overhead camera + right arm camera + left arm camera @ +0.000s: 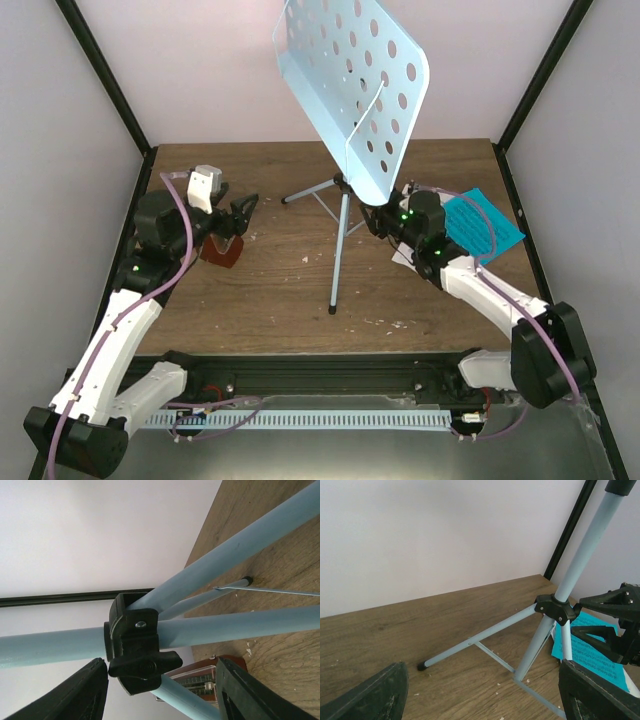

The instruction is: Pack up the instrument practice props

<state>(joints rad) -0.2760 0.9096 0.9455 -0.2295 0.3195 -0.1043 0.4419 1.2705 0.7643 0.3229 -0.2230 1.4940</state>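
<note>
Wooden table (pixel 280 290), white walls (pixel 200 70), music stand (pixel 350 90) upright, left pincer (pixel 482 667) and right pincer (pixel 161 661) spread.

One pale blue music stand (pixel 355 75) stands at centre on three tripod legs (pixel 338 265). One red-brown metronome (pixel 222 250) sits at nine o'clock. At three o'clock, one blue sheet-music page (pixel 485 225) overlies one white page (pixel 400 257).

Robot lab test cell, white walls (pixel 200 70), blk frame posts (pixel 107 75), wood tabletop (pixel 280 290).
</note>
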